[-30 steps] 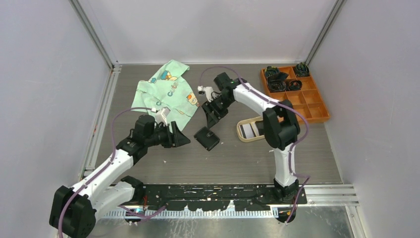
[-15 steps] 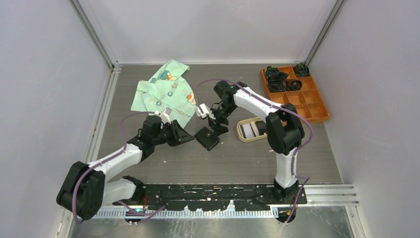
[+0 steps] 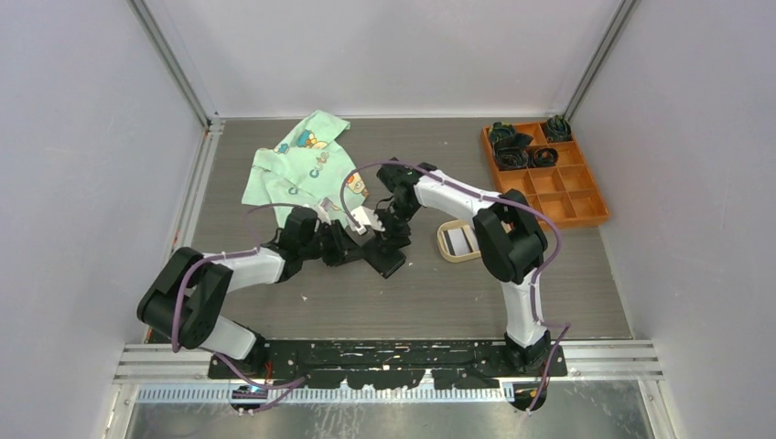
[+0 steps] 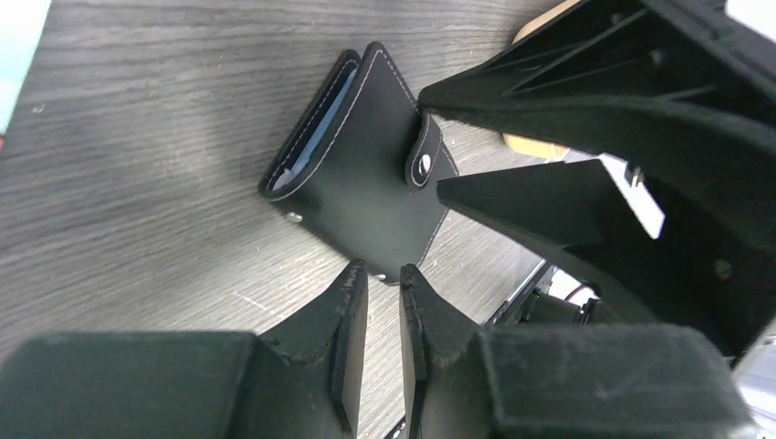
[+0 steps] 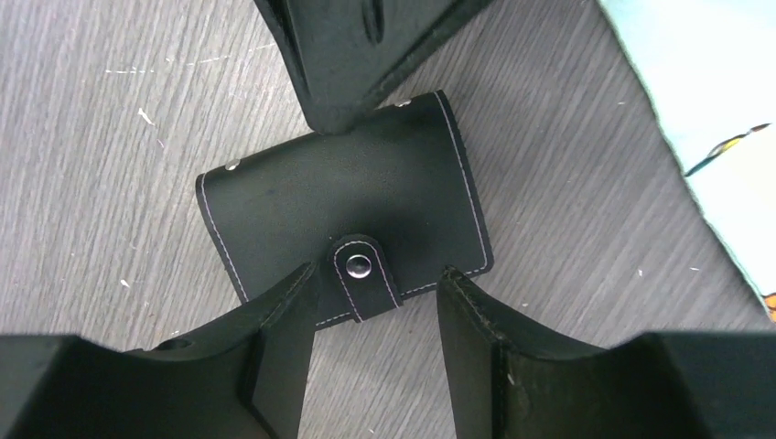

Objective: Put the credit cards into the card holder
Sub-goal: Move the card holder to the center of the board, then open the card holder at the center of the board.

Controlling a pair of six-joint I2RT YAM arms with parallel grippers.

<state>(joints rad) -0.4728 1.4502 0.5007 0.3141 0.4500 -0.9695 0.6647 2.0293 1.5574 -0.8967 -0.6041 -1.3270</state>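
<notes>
the card holder (image 5: 348,210) lies flat and closed on the grey table (image 3: 412,302). its snap tab (image 4: 423,160) is folded over one long edge onto the top face. in the right wrist view its long axis runs across the picture with the right end a little higher. in the top view it sits skewed to the table's edges. the tab edge faces the right gripper (image 5: 375,272). one short side shows the stacked leaves with a pale blue lining between them.

the right gripper's jaws stand well apart, one on each side of the tab. their tips are at the holder's tab edge and nothing is held between them. at the holder's opposite long edge is the left gripper (image 4: 384,279). its jaws are drawn almost together, with only a narrow slit between them, and the tips touch that edge beside a small rivet. whether they pinch the edge i cannot tell.

just right of the holder, apart from it, a beige tray (image 3: 441,240) holds the credit cards (image 3: 458,240), one white and one dark. behind the holder to the left lies a green cloth (image 3: 302,169). well beyond the holder to the right stands an orange organiser (image 3: 567,187).
</notes>
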